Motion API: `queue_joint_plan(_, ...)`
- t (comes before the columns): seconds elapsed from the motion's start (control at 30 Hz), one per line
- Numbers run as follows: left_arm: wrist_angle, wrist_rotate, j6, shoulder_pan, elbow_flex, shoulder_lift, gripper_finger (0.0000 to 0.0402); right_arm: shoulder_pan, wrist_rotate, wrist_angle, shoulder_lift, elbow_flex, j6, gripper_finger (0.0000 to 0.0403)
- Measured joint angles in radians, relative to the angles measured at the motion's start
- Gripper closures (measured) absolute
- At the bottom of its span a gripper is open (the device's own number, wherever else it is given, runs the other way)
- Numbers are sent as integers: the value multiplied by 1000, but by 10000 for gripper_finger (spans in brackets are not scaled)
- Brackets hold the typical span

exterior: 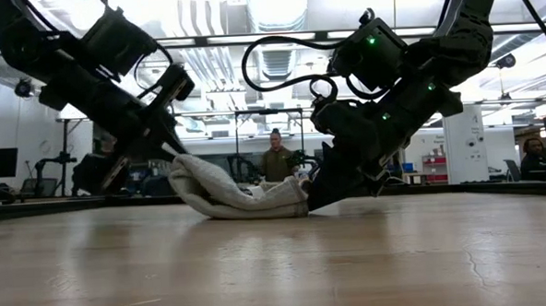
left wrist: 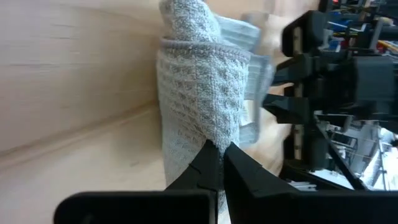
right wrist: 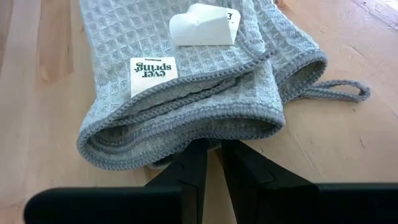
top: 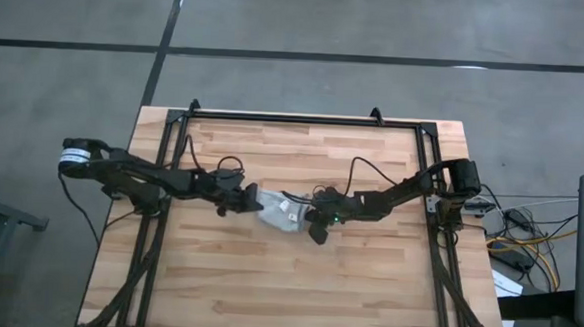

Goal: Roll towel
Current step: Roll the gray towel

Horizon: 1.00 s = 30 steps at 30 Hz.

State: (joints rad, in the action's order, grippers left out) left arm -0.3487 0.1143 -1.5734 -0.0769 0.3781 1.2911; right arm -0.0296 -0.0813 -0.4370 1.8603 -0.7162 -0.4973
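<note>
High view: the towel (top: pixel 277 212) lies bunched at mid-table between the left gripper (top: pixel 242 200) and right gripper (top: pixel 316 223), its folds too small to resolve. Low view: its far side is hidden. Wrist views: both grippers pinch towel edges, fingertips closed; a label (right wrist: pixel 153 75) reads "ever spring".

Mid-table (top: pixel 366 288) I see the towel (top: pixel 281 214), between my left gripper (top: pixel 242 202) at its left end and my right gripper (top: pixel 312 222) opposite.
</note>
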Motion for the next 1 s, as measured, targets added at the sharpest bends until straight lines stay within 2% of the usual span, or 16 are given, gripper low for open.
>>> queue_joint_plan(0.37, 32, -2, 18, 0, 70, 6, 394, 0, 2, -11, 1, 0, 0, 353)
queue_joint_plan(0.6, 32, 3, 37, 0, 139, 96, 394, 0, 3, -13, 1, 0, 0, 353)
queue_joint_plan(0.8, 28, 89, 126, -1, 259, 235, 394, -1, 3, -14, 2, 0, 0, 353)
queue_joint_plan(1.0, 27, 168, 189, -9, 363, 313, 393, -2, 7, -12, 2, 0, 0, 353)
